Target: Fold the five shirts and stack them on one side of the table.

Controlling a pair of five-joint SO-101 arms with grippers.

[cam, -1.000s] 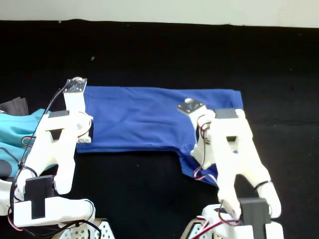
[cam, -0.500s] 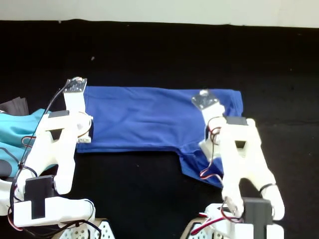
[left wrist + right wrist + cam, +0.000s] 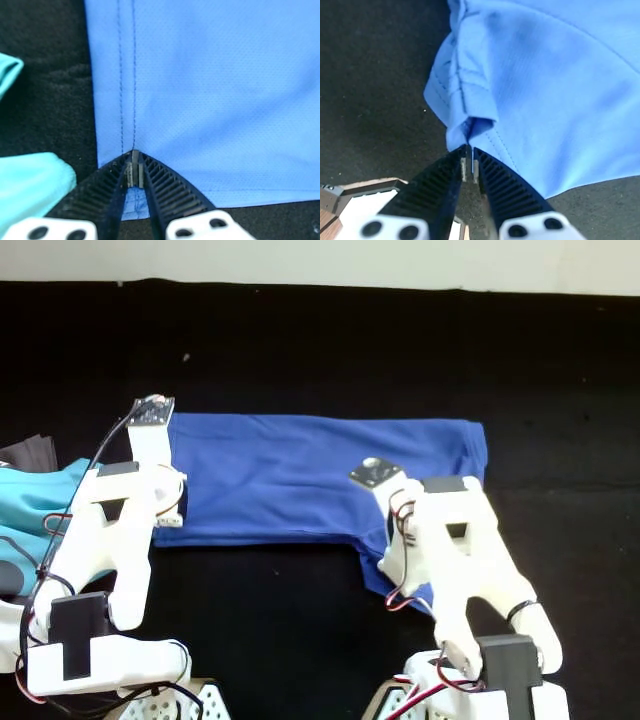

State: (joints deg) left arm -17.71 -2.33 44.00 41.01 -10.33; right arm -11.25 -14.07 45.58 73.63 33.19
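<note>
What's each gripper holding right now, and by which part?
Left gripper is shut on the blue shirt at its stitched hem, near a corner. Right gripper looks shut on a bunched fold at the sleeve edge.

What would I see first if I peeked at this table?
A big blue shirt lies flat across the middle of the black table. The left gripper is shut on its hem at one end, and the right gripper is shut on a fold of cloth near the other end. A teal shirt sits bunched at the table's left edge.
</note>
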